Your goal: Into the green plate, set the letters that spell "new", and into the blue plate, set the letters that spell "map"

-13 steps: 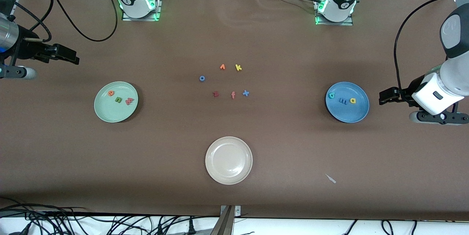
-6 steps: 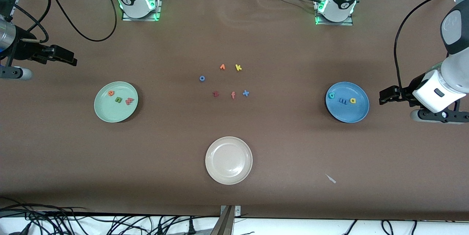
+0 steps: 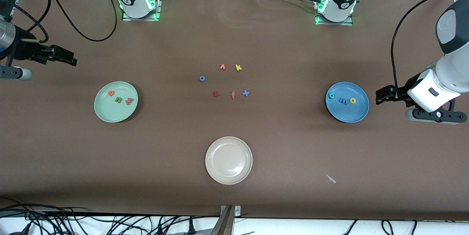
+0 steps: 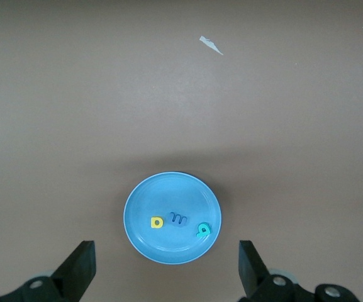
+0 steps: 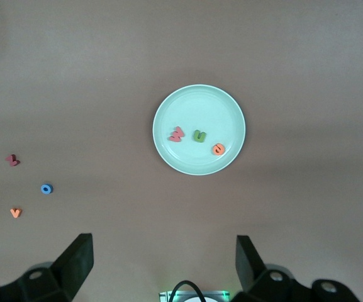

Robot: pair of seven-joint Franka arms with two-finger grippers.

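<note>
Left end effector [image 3: 381,96] shifted slightly toward the blue plate [image 3: 361,116].
Both end effectors, right [image 3: 69,60] included, are held wide open and empty; letters rest in the blue and green plate [image 3: 106,116].

**Count: three plates, twelve foam letters, two hands**

Three round plates sit on the worktop [image 3: 278,143]: one green plate [image 3: 106,112], one blue plate [image 3: 348,116], one cream-white plate [image 3: 228,160].

Twelve foam letters in all. Three lie in the green plate: orange e [image 3: 110,93], green n [image 3: 118,99], pinkish-red w [image 3: 129,100]. Three lie in the blue plate: teal a [image 3: 331,95], blue m [image 3: 343,100], yellow p [image 3: 353,100]. Six lie loose mid-worktop: blue o [image 3: 202,78], orange letter [image 3: 222,67], yellow k [image 3: 238,67], dark red z [image 3: 215,94], salmon f [image 3: 233,95], blue x [image 3: 246,93].

One white scrap [image 3: 331,178].

Two hands: left hand [image 3: 381,96], right hand [image 3: 69,58], both open.
</note>
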